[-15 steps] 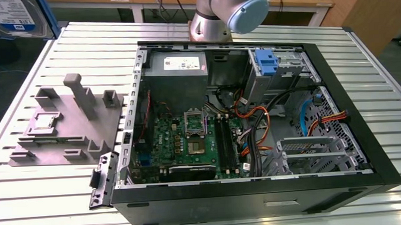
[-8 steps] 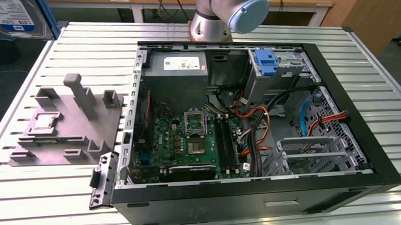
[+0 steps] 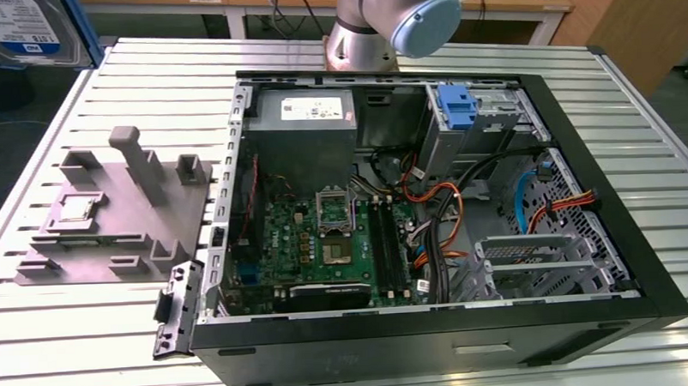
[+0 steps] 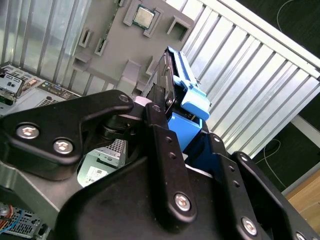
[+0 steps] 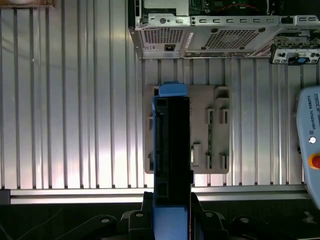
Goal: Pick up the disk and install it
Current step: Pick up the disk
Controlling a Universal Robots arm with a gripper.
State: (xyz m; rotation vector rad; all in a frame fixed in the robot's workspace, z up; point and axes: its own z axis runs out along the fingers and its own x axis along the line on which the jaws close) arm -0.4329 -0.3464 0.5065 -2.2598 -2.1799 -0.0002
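– While the hand (image 5: 171, 202) is clamped on the disk (image 5: 172, 150), where does it sit?
– Edge-on in the air, above the grey fixture (image 5: 207, 97) on the tabletop (image 5: 75, 125), outside the open computer case (image 3: 384, 346).
– What matters for this carry?
– I'd judge: a firm grip on the blue carrier frame (image 4: 192, 97), no tilt, and a path clear of the case's cables (image 3: 435, 233).

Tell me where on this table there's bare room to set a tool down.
Bare slats lie at the exterior view's left: on the camera's side of the grey fixture, and on its far side up to the table's rim. The computer case is crowded with motherboard and cables.
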